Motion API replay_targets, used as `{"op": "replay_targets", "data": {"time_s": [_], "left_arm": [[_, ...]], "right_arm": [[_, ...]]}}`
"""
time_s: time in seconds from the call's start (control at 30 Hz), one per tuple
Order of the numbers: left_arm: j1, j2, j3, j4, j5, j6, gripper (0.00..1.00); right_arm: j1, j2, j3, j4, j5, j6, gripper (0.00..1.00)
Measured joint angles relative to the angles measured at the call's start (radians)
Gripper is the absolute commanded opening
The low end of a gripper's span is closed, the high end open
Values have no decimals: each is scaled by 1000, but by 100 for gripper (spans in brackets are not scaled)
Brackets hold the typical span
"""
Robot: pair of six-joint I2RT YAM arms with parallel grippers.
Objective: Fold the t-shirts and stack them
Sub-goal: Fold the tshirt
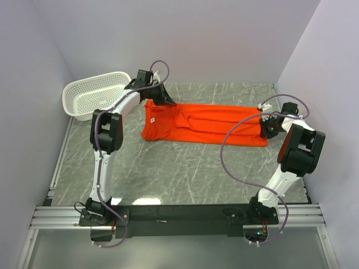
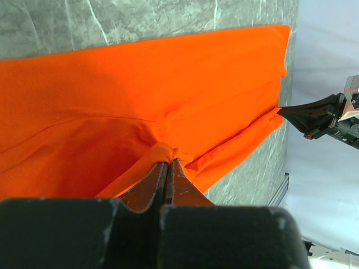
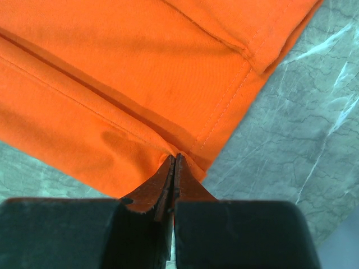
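The orange-red t-shirt lies stretched left to right on the marble table, folded lengthways into a long band. My left gripper is shut on its upper left edge; in the left wrist view the jaws pinch a bunched fold of the t-shirt. My right gripper is shut on the t-shirt's right end; in the right wrist view the jaws pinch the hemmed edge of the t-shirt. The right gripper also shows at the far end in the left wrist view.
A white perforated basket stands at the back left corner, close behind the left arm. The grey marble table reaches to white walls at the back and sides. A metal rail runs along the near edge.
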Motion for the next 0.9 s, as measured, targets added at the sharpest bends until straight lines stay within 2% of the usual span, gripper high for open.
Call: {"op": "replay_targets", "data": {"time_s": [0.43, 0.6, 0.7, 0.77, 0.8, 0.83, 0.9], "left_arm": [[2, 35, 30, 39, 33, -25, 1], [2, 56, 30, 40, 34, -36, 2], [2, 65, 46, 37, 25, -43, 19], [2, 67, 61, 35, 12, -59, 24], [2, 67, 73, 36, 3, -64, 31], [2, 67, 85, 37, -5, -68, 34], [2, 67, 119, 39, -33, -83, 40]], "right_arm": [[0, 2, 0, 0, 2, 3, 1], [0, 2, 0, 0, 2, 4, 4], [0, 2, 0, 0, 2, 10, 7], [0, 2, 2, 1, 2, 18, 10], [0, 2, 3, 2, 2, 23, 17], [0, 2, 5, 5, 2, 35, 20], [0, 2, 7, 14, 3, 50, 32]]}}
